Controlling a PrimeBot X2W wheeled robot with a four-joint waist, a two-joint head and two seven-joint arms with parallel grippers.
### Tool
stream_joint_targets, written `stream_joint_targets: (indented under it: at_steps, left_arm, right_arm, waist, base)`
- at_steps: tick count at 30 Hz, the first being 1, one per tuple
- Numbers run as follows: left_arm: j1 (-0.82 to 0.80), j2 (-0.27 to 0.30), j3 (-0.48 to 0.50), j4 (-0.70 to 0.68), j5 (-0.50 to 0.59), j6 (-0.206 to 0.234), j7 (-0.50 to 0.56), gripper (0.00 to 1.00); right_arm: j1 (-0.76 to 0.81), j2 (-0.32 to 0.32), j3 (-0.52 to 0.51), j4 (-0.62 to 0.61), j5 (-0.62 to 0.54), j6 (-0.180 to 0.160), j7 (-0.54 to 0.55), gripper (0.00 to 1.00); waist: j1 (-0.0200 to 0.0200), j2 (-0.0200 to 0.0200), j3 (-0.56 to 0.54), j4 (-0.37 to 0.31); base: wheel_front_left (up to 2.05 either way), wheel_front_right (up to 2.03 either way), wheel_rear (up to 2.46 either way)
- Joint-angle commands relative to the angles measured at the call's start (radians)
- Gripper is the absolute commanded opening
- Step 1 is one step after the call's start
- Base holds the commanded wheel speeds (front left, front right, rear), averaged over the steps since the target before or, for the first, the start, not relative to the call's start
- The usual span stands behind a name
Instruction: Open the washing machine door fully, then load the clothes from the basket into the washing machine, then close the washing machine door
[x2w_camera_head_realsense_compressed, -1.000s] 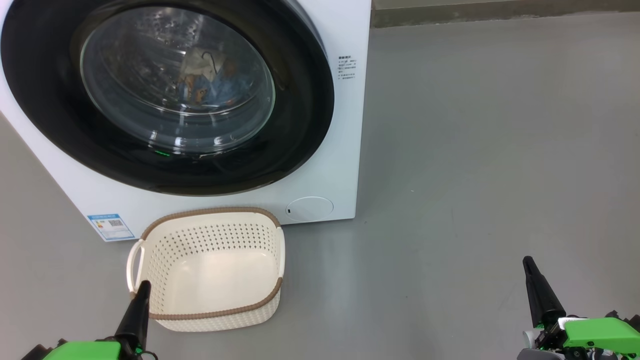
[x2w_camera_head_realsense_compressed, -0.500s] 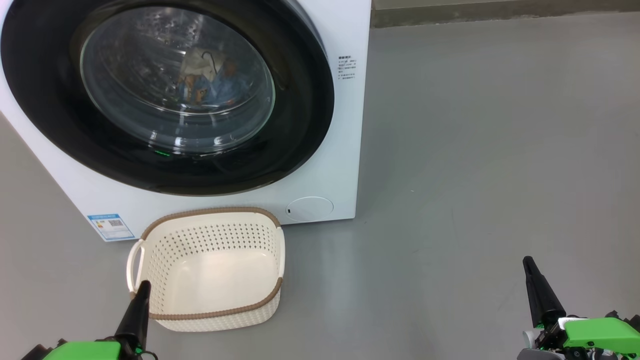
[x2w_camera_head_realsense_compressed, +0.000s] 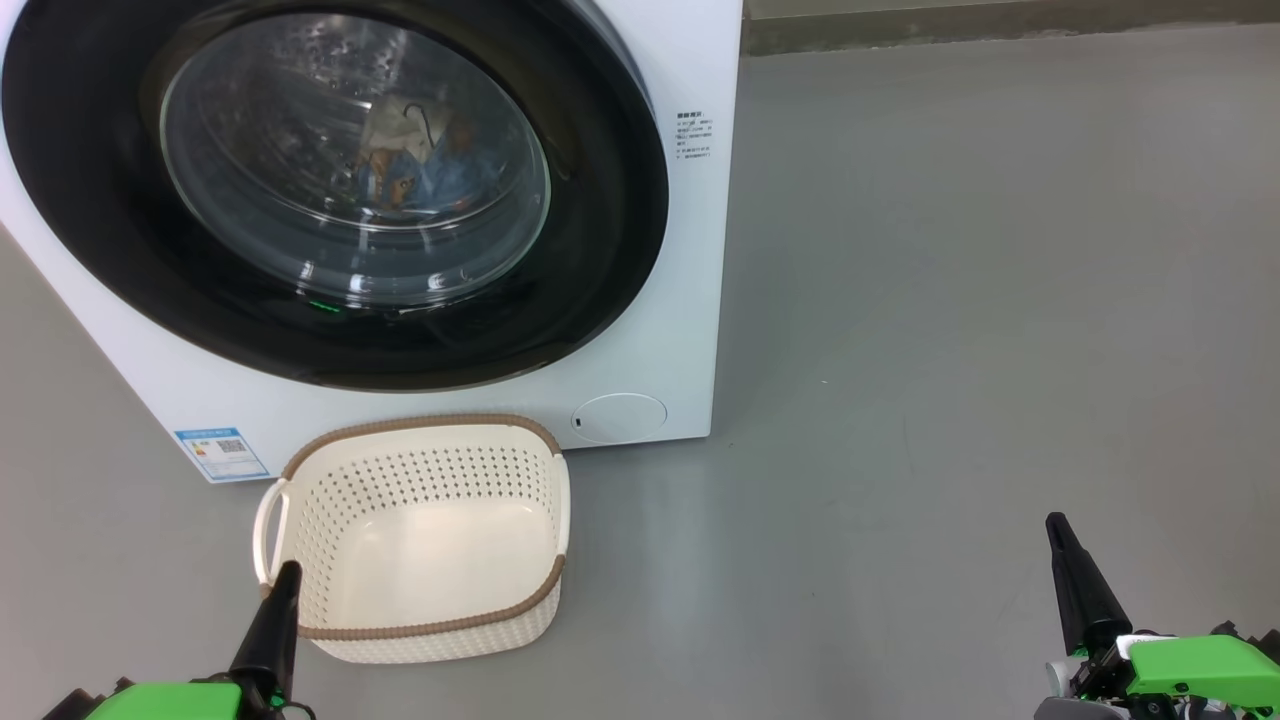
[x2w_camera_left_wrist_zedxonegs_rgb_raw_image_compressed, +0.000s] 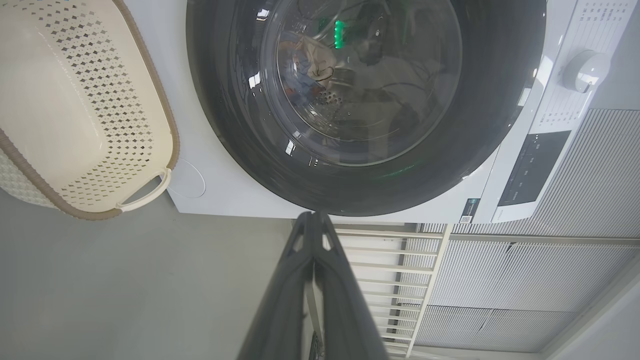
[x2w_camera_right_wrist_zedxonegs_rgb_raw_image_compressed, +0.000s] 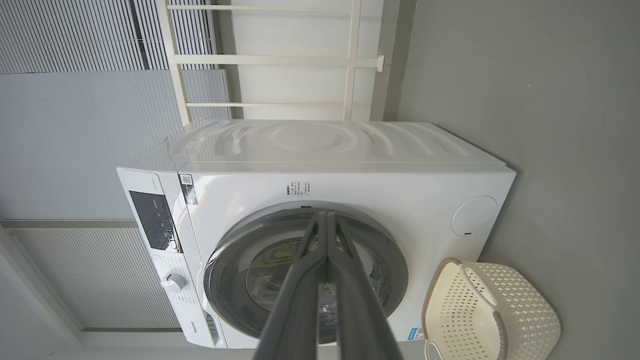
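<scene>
Grey floor (x2w_camera_head_realsense_compressed: 950, 300); clothes (x2w_camera_head_realsense_compressed: 415, 170) blur behind the washing machine door (x2w_camera_head_realsense_compressed: 90, 230) (left claw (x2w_camera_head_realsense_compressed: 288, 580), right claw (x2w_camera_head_realsense_compressed: 1058, 530) both closed).

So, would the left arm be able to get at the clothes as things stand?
Probably not: the clothes lie inside, behind the closed washing machine door, and the left gripper sits low near the basket.

Shut washing machine door (x2w_camera_head_realsense_compressed: 350, 190) bars entry; floor (x2w_camera_head_realsense_compressed: 950, 300) rightward seems free.
</scene>
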Motion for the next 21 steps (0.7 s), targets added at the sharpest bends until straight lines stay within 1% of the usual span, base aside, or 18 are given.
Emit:
stream_joint_targets:
  at_steps: [1,21]
  left_arm:
    - [-0.042,0.018,0.033,-0.019,-0.002,-0.003,0.007,0.0]
    - [-0.042,0.018,0.033,-0.019,-0.002,-0.003,0.007,0.0]
  right_arm:
    - [-0.041,-0.005,0.022,-0.025,-0.004,0.002,0.007,0.0]
    - [-0.041,-0.004,0.022,-0.025,-0.004,0.002,0.008,0.0]
  waist:
    - [0.0,0.0,0.0,0.0]
    - [0.0,0.0,0.0,0.0]
  base:
    - [0.0,0.0,0.0]
    - [0.0,0.0,0.0]
